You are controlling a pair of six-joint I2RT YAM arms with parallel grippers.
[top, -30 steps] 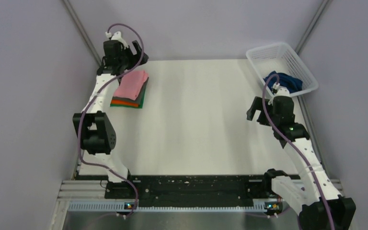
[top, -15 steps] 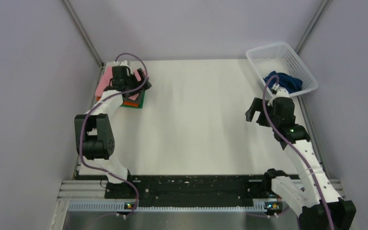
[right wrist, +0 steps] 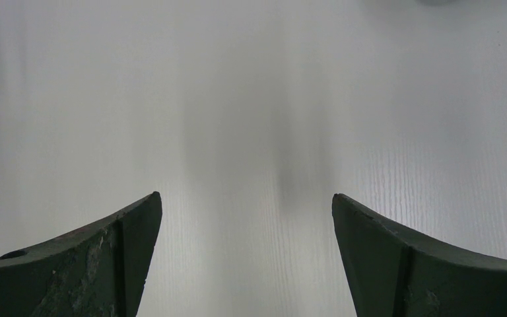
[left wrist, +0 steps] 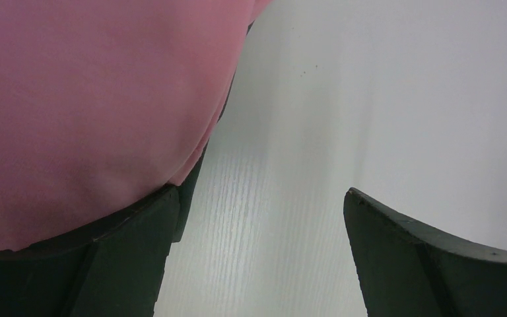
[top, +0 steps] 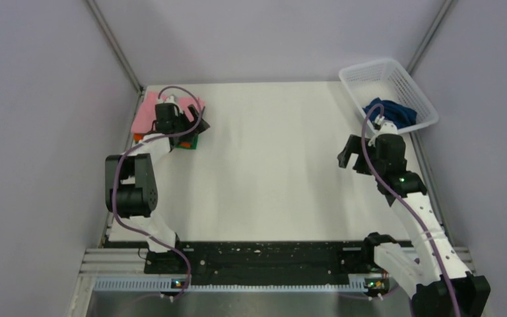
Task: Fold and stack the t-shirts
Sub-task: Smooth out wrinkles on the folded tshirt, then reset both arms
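A stack of folded t-shirts lies at the far left of the table. The pink t-shirt [top: 144, 116] is on top, with a green t-shirt [top: 189, 144] and an orange t-shirt [top: 136, 137] showing as edges beneath. My left gripper [top: 193, 120] is low over the stack's right side and open. In the left wrist view the pink t-shirt [left wrist: 92, 99] fills the upper left. My left gripper [left wrist: 261, 195] has only bare table between its fingers. A navy t-shirt [top: 391, 109] lies crumpled in the basket. My right gripper [top: 350, 155] [right wrist: 245, 195] hangs open over bare table.
The white lattice basket [top: 370, 74] stands at the far right corner. Grey walls close in on both sides of the white table [top: 270, 158]. A dark cloth edge [left wrist: 197, 181] shows under the pink t-shirt beside my left finger.
My left arm has dropped from above the far left corner down onto the stack's right side. The right arm has barely moved.
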